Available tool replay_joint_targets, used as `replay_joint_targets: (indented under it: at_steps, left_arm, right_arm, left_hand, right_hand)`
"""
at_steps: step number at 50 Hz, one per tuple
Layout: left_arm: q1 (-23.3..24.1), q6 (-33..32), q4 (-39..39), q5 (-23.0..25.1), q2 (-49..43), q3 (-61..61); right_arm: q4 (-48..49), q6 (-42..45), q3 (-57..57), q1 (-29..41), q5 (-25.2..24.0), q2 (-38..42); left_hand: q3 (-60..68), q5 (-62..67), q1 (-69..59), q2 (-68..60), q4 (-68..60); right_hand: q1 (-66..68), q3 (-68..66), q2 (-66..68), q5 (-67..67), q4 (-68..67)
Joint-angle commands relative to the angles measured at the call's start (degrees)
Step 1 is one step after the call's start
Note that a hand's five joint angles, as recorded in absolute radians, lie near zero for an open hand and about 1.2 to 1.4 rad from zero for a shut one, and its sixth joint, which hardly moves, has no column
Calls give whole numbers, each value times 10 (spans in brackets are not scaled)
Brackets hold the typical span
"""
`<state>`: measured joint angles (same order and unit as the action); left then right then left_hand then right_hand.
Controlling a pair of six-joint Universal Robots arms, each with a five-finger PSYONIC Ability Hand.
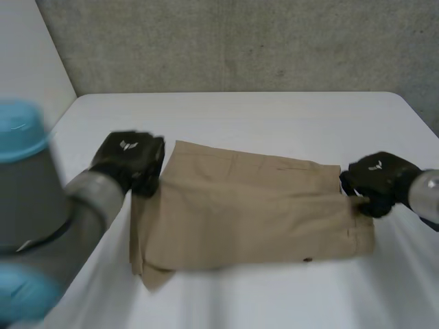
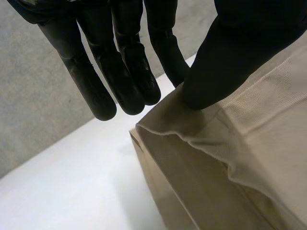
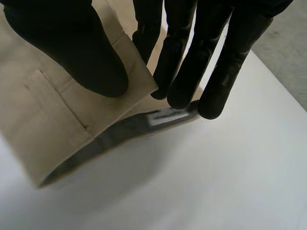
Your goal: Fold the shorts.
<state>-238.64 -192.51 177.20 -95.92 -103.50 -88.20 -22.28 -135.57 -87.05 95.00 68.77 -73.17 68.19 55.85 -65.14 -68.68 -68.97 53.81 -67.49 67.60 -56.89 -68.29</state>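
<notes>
Tan shorts are being folded on the white table, lifted and stretched between my two hands. My left hand is at the far left corner of the cloth. In the left wrist view its thumb presses the hem of the shorts against a finger behind it, while the other fingers stay straight off the cloth. My right hand is at the waistband on the right edge. There its thumb lies on the shorts and the fingers reach under the band, pinching it.
A grey concrete wall rises behind the table's far edge. My left arm crosses the near left corner. White table surface lies in front of the shorts and beyond them.
</notes>
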Motion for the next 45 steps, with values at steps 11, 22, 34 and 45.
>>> replay_joint_targets:
  at_steps: [11, 22, 34, 45]
  left_arm:
    - [-12, -186, 104, -1, -471, 543]
    - [-21, -184, 213, 71, -579, 631]
    - [-15, -180, 362, 60, -428, 377]
    - [-12, -120, 333, 28, -233, 138]
  right_arm:
    - [266, -50, 250, 91, 167, 275]
    - [441, 14, 296, 104, 204, 375]
    - [483, -47, 196, 114, 199, 236]
    - [265, -189, 58, 109, 139, 94]
  left_hand:
    - [118, 141, -149, -113, -110]
    - [118, 141, -149, -113, -110]
    - [-582, -559, 551, 587, 590]
    - [-580, -556, 549, 585, 588]
  right_hand:
    - [262, -125, 124, -131, -117]
    - [262, -125, 124, -131, -117]
    - [-438, 575, -576, 569, 583]
    - [-438, 575, -576, 569, 583]
